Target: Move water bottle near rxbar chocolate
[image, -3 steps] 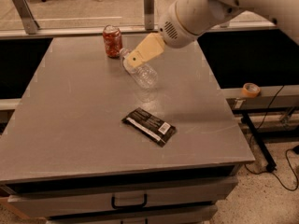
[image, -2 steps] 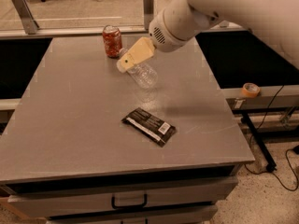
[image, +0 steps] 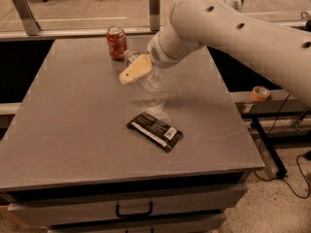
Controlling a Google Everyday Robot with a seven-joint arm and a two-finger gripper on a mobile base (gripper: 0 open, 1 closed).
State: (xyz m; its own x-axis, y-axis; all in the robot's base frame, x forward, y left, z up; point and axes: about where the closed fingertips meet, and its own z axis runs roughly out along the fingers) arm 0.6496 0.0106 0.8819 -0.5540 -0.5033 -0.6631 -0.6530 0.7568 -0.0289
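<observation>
Water bottle (image: 151,79): clear ribbed plastic, lying on its side, white cap end pointing away from the rxbar chocolate (image: 155,131); it sits beyond the bar toward the far edge of the table, apart from it, with a strip of bare tabletop between. Base rests on the surface, a faint glint on the table under it, on the side facing the bar. Gripper (image: 133,72): tan fingers (image: 137,68) laid across the bottle's upper body, jaws still open; only the near finger shows plainly. White arm (image: 233,25) comes in from beyond the bar and to its right. Rxbar chocolate: flat black wrapper, lying diagonal, white stripe on one long edge, barcode patch toward its right end. Red-orange soda can (image: 116,42): upright, farther from the bar than the bottle, near the table's back edge. Grey table (image: 73,125) carries all three. Orange tape roll (image: 261,92) on a ledge off the table, right of the bar.
</observation>
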